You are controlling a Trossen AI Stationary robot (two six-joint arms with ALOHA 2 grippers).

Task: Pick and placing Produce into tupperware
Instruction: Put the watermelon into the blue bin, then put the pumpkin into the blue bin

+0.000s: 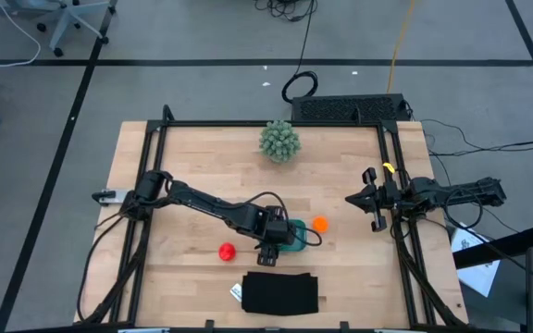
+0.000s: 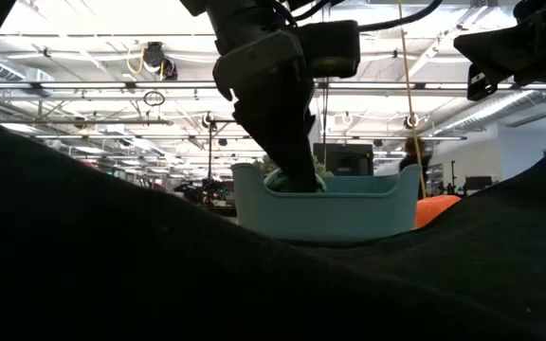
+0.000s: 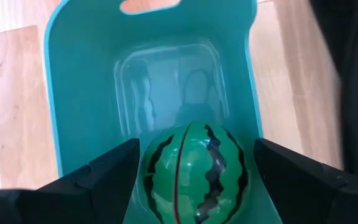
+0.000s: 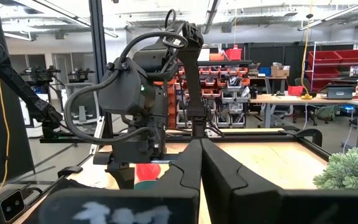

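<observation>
The dark green striped melon ball (image 3: pixel 196 174) lies inside the teal tupperware (image 1: pixel 294 235) (image 3: pixel 79 93), near one end wall. My left gripper (image 1: pixel 270 244) (image 3: pixel 196 155) reaches down into the tupperware and is open. Its fingers stand on either side of the melon, with a thin strip of teal showing on each side. The orange ball (image 1: pixel 319 223) (image 2: pixel 436 210) rests on the table just right of the tupperware. The red ball (image 1: pixel 227 251) rests on the table left of it. My right gripper (image 1: pixel 350 198) (image 4: pixel 201 149) waits, shut, near the table's right edge.
A flat black rectangle (image 1: pixel 280 292) lies near the table's near edge, just in front of the tupperware. A spiky pale-green plant (image 1: pixel 279 140) (image 4: pixel 350 168) stands near the far edge. Bare wood lies between the orange ball and my right gripper.
</observation>
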